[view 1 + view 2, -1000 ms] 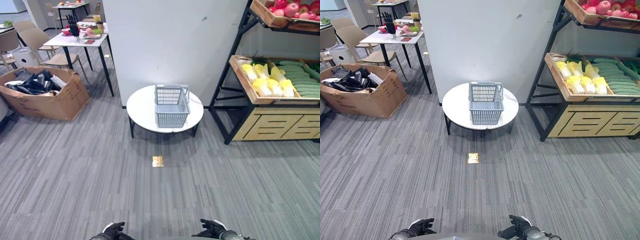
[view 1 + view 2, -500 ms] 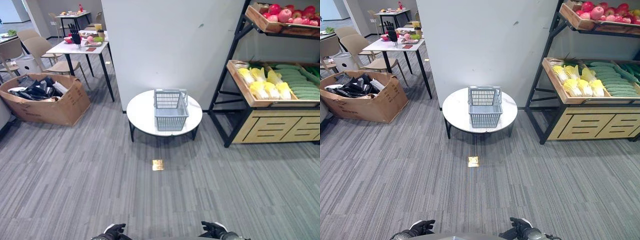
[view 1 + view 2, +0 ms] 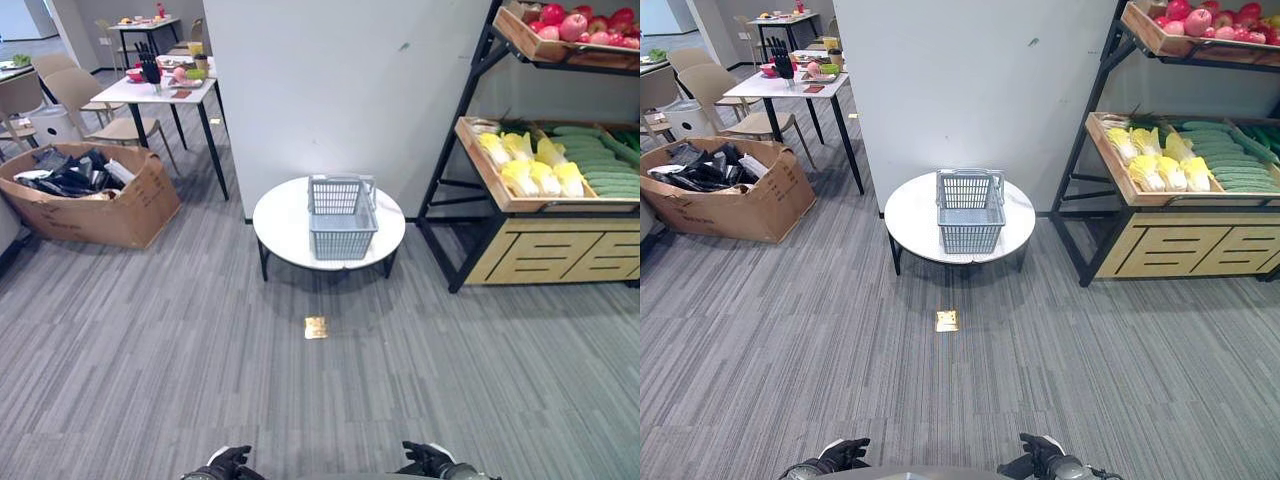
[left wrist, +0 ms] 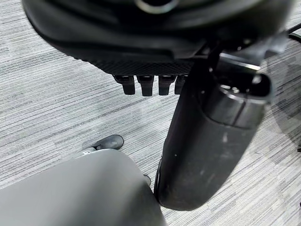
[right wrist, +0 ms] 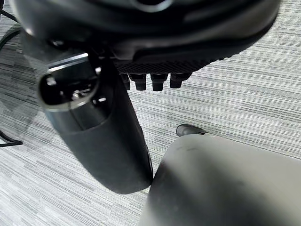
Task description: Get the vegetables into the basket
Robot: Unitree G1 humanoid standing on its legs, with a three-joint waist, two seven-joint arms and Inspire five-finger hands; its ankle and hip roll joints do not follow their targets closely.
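Both hands hang low over the grey carpet, left hand and right hand, fingers spread open, holding nothing. Well ahead, an empty grey lattice plastic basket stands on a round white table. The vegetables, pale-yellow cabbages and green cucumbers, lie in a wooden shelf tray to the right.

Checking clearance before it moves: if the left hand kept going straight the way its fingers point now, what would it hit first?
Probably just the grey carpet floor. The left hand hangs pointing down, fingers open and empty, with nothing visible between them and the floor.
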